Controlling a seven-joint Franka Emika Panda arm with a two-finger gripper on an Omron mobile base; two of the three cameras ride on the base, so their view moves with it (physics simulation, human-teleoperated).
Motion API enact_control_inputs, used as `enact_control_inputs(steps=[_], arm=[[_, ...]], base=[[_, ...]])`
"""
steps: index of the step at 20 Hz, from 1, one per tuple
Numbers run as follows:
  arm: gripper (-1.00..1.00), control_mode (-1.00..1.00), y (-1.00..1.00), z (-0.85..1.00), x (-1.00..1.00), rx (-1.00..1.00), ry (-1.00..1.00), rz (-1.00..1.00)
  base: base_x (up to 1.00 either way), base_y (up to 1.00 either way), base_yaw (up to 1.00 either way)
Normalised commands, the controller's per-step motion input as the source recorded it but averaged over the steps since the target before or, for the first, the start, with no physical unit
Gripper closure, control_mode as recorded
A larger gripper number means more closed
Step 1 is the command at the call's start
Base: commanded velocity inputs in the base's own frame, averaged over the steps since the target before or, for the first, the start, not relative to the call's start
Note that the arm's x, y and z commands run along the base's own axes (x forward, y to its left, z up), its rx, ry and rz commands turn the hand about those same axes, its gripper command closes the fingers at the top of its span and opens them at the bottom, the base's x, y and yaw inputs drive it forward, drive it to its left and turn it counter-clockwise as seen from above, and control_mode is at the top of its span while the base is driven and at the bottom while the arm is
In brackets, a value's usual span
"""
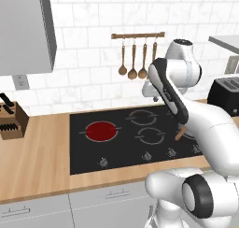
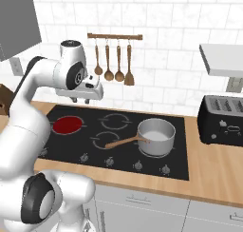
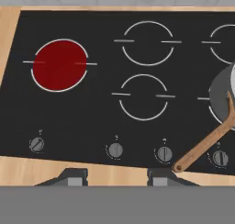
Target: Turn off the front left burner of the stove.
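1. The burner (image 3: 59, 65) glows red on the left part of the stove (image 3: 92, 117), so it is on and the step in hand is the reach for its knob.
2. The hand (image 3: 117, 177) hangs well above the stove's middle with nothing in it; its fingertips (image 3: 73, 176) stand apart, though how wide I cannot tell.
3. Judging by position, the leftmost knob (image 3: 36, 144), in the row along the stove's front edge, likely governs the red burner; the marks are too small to read.
4. Move left and down, centre the fingertips on either side of that knob, close, then twist.
5. Stay clear of the pot (image 2: 155, 137) and its wooden handle (image 3: 206, 142) at the stove's right.
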Motion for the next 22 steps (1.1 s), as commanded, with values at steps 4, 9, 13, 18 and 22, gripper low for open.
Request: enact_control_inputs(steps=[4, 9, 13, 18, 22], arm=[[-1.00, -1.00, 0.12, -0.19, -0.18, 0.00, 0.00, 0.00], [-1.00, -1.00, 0.73, -0.39, -0.11, 0.00, 0.01, -0.01], [-1.00, -1.00, 0.82, -0.38, -0.05, 0.00, 0.01, 0.00], [-1.00, -1.00, 0.99, -0.32, 0.06, -0.01, 0.07, -0.02], [-1.00, -1.00, 0.99, -0.38, 0.13, -0.04, 0.10, 0.00]], base=[[0.00, 0.00, 0.00], [0.00, 0.00, 0.00], [0.00, 0.00, 0.00], [0.00, 0.00, 0.00], [0.00, 0.00, 0.00]])
